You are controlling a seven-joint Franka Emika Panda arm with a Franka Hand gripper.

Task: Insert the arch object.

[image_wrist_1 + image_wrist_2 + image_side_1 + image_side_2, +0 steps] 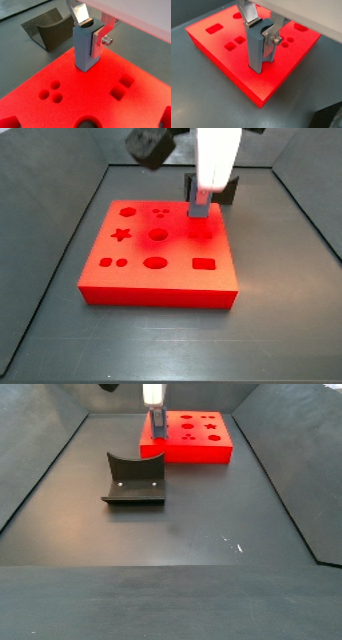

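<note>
Gripper (260, 29) above red block (231, 65), fingers clamped on grey arch piece (256, 50). Piece end is in its slot near block's corner; insertion not done.

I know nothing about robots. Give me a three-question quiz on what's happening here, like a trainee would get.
1. True or false: the gripper holds a grey-blue arch piece.
2. The piece's lower end is in: A) the red block B) the fixture C) the bare floor.
3. In a side view, which cutout shape lies at the red block's left side, between two round holes?

Key: 1 true; 2 A; 3 the star cutout.
</note>
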